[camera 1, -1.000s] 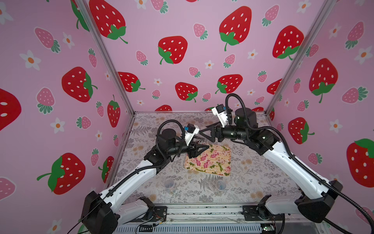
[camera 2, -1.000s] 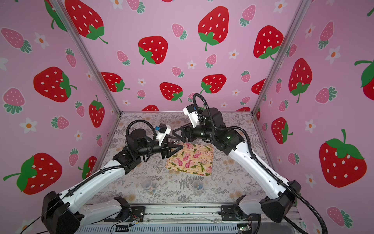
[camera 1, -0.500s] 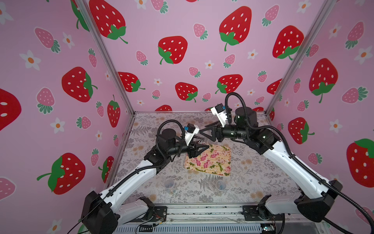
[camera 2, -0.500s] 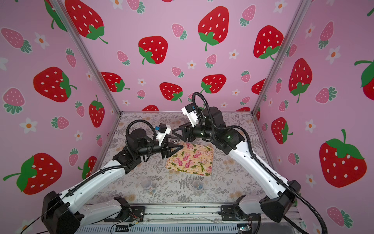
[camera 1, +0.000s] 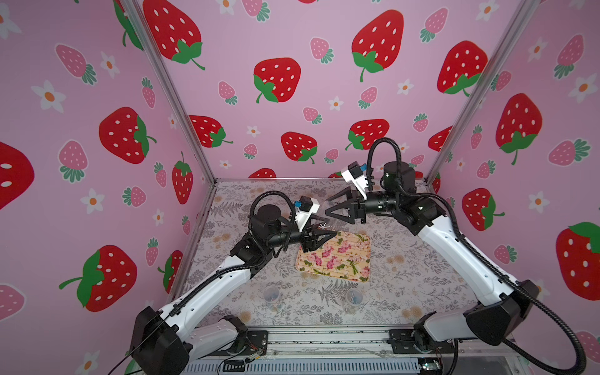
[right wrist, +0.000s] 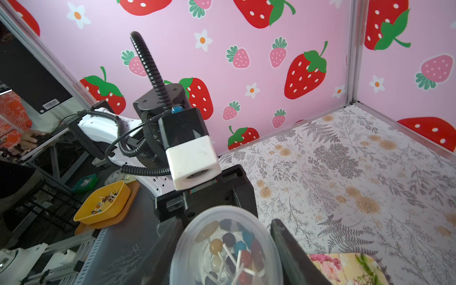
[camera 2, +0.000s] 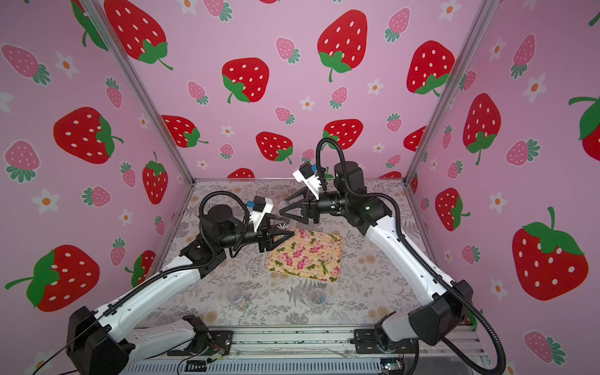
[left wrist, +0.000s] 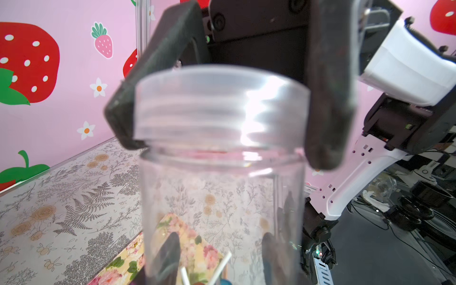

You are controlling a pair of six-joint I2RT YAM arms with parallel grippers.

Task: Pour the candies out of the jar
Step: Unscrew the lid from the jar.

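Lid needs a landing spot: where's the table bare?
Bare: table between floral tray and right arm; back-wall strip. Crowded: tray's far-left corner, where left end effector holds the jar, right end effector its lid; two small jars near the front edge.

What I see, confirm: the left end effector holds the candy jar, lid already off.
The lid is still on the jar, gripped by the right end effector; the left wrist view shows it. The left end effector does hold the jar.
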